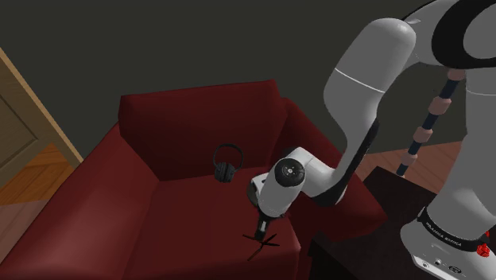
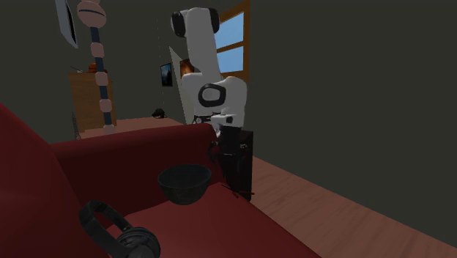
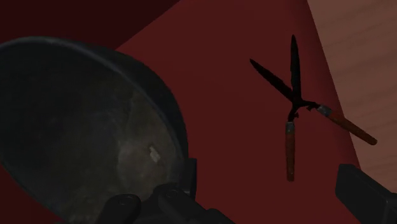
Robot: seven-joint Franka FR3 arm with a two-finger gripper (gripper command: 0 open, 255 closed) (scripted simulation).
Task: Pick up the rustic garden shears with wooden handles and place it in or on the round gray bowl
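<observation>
The gripper [image 3: 261, 188], fingers spread and holding nothing, hangs over the red sofa seat [image 3: 216, 76] with the garden shears [image 3: 294, 111] lying flat just ahead, on the side away from the dark bowl [image 3: 83, 127], handles nearer the fingers, blades pointing away.

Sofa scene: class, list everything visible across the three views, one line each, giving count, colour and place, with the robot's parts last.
Sofa: one, red, on wooden floor.
Bowl: one, dark grey, on sofa seat.
Garden shears: one, black blades, brown handles, on seat near its edge, apart from bowl.
Headphones: one pair, black, on seat by the backrest.
Window: one, blue panes, far wall.
Stand: one, dark, beside sofa.
Arm: one, white, reaching over seat.
Hand: one, black, open, just above seat, close to shears.
</observation>
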